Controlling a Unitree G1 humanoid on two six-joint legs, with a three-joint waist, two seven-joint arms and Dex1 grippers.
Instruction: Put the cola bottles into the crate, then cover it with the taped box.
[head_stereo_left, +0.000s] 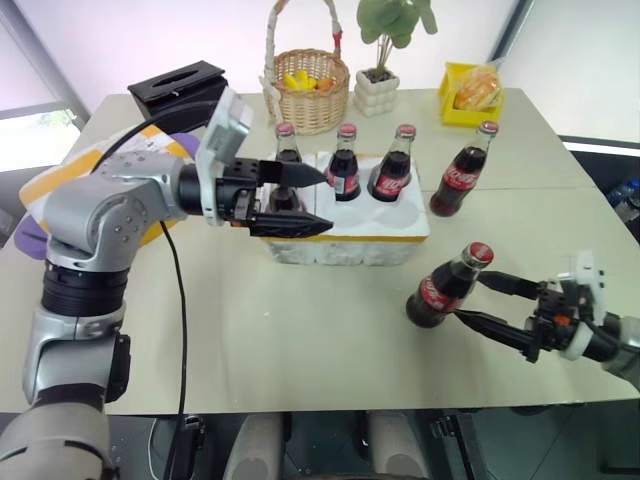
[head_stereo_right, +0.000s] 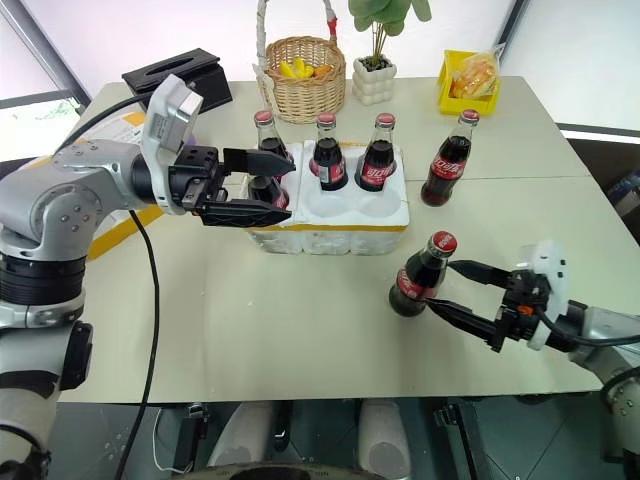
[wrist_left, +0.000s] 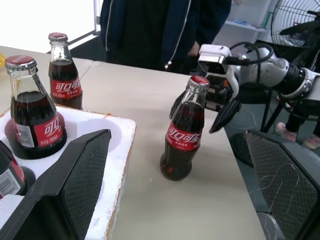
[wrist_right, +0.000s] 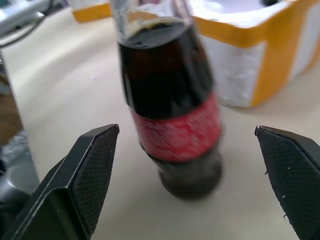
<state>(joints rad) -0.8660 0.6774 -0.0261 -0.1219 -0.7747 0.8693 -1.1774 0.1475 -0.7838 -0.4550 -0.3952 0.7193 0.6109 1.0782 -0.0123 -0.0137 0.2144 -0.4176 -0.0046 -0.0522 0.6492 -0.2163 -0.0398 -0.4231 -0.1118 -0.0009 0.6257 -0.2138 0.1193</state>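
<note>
While the right claw (head_stereo_right: 462, 296) sits low near the right edge of the surface (head_stereo_right: 300, 340), its two fingers are wide apart w/ one cola bottle (head_stereo_right: 418, 276) standing just at the tips. Not squeezed yet, I think it's lined up for a grab. That arm lies almost flat, pointing left.

Four bottles already stand in the crate (head_stereo_right: 330, 215), 3 in the far row (head_stereo_right: 327, 152) & 1 nearer (head_stereo_right: 262, 190), so two near holes look free. One more bottle (head_stereo_right: 447, 158) waits just right of the crate.

Left claw (head_stereo_right: 262, 187) is open too, holding nothing, up over the crate's left end. That arm is bent & points right, maybe to stay out of the way.

Taped box (head_stereo_left: 140, 150) sits far left, behind the left arm, not on yet.
</note>
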